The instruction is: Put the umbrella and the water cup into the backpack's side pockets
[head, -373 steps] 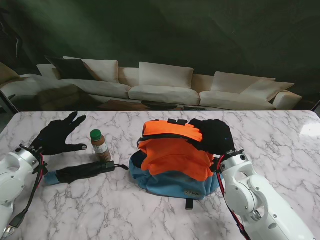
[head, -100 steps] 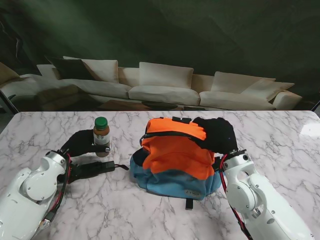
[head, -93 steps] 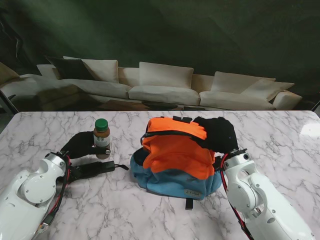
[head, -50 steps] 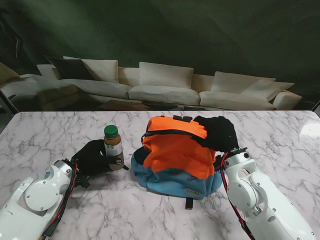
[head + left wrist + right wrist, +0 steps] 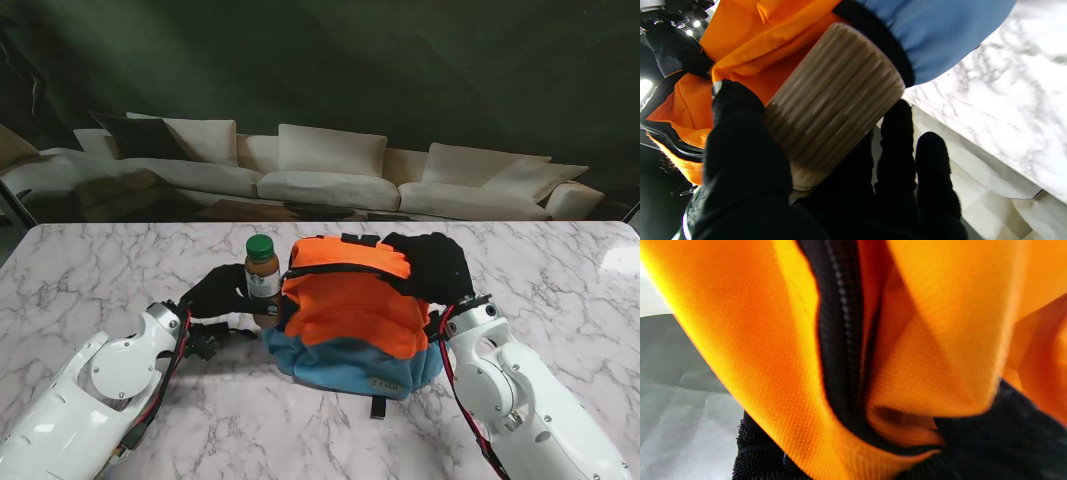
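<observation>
Nearest you, your left hand is wrapped around the water cup, thumb on one side and the other fingers curled round the opposite side. The cup stands upright in this grip, its base pressed against the left flank of the backpack. The left wrist view shows the ribbed brown base touching the black-edged rim of the blue side pocket; whether the base has passed inside that rim cannot be told.

The cup is a brown ribbed bottle with a pale label and a green cap. Just below your left hand, a short black piece of the umbrella shows on the marble table; the rest is hidden by the arm.

Beyond the cup, the backpack sits upright, orange above and blue along the base, with a black zipper running through the orange cloth.

Farthest across, your right hand is closed over the backpack's upper right corner, fingers folded into the orange fabric.
</observation>
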Available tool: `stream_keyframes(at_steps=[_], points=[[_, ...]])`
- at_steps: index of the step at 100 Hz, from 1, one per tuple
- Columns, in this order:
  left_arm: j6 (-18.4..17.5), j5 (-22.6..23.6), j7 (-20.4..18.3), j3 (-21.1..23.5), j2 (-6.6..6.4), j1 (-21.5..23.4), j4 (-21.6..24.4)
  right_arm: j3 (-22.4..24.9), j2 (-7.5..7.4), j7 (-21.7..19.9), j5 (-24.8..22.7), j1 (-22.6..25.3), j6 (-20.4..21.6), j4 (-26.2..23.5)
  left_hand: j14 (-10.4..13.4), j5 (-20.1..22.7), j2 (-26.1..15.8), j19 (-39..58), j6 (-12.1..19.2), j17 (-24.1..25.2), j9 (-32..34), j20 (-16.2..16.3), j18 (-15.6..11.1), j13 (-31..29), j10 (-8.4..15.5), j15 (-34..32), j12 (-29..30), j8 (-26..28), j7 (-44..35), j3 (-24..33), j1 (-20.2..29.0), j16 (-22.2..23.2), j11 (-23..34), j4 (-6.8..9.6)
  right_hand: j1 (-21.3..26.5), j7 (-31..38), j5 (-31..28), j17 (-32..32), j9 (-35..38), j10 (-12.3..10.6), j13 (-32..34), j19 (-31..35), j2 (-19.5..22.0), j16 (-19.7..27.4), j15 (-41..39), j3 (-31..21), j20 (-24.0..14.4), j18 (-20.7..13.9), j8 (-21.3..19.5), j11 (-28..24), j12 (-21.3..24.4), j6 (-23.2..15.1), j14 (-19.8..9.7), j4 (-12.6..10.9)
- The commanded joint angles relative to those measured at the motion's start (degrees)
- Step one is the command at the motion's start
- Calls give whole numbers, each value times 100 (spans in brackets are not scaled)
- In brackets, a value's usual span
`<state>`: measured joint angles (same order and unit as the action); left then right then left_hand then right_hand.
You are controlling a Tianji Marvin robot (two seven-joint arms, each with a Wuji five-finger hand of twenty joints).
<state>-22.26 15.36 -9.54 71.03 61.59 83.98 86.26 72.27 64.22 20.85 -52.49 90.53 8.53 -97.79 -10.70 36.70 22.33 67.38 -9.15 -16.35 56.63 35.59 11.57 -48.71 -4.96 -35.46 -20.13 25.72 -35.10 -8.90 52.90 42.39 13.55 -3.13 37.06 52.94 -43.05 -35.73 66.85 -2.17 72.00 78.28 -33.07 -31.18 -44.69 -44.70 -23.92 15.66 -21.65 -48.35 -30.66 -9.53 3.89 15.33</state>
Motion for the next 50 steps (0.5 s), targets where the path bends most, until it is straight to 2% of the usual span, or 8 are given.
stream_keyframes(at_steps=[1, 35, 50], points=[[-108, 216, 142, -80, 112, -190, -71, -35, 3, -14, -7, 2, 43, 22, 122, 766, -1104, 105, 1081, 38, 438, 124, 4, -56, 557, -377, -175, 29, -174, 964, 1459, 145, 470, 316, 686, 619, -293, 33, 32, -234, 300, 75, 607, -74, -58, -486, -45, -112, -252, 3, -65, -1242, -153, -232], [31, 225, 565, -595, 265, -672, -570, -69, 5, -27, 47, -41, 155, 79, 154, 730, -1136, 59, 1137, 103, 387, 128, -28, 25, 629, -286, -177, -5, -181, 954, 1436, 170, 433, 317, 693, 618, -288, 24, 27, -239, 299, 74, 619, -77, -52, -480, -55, -115, -263, 9, -71, -1264, -159, -233], [15, 285, 683, -823, 308, -866, -789, -120, 10, -35, 82, -87, 151, 117, 157, 775, -1126, 76, 1225, 162, 358, 188, -26, 46, 680, -737, -182, -133, -175, 908, 1383, 561, 414, 301, 687, 618, -289, 23, 28, -239, 295, 74, 623, -78, -49, -477, -59, -120, -263, 10, -72, -1258, -154, -232]])
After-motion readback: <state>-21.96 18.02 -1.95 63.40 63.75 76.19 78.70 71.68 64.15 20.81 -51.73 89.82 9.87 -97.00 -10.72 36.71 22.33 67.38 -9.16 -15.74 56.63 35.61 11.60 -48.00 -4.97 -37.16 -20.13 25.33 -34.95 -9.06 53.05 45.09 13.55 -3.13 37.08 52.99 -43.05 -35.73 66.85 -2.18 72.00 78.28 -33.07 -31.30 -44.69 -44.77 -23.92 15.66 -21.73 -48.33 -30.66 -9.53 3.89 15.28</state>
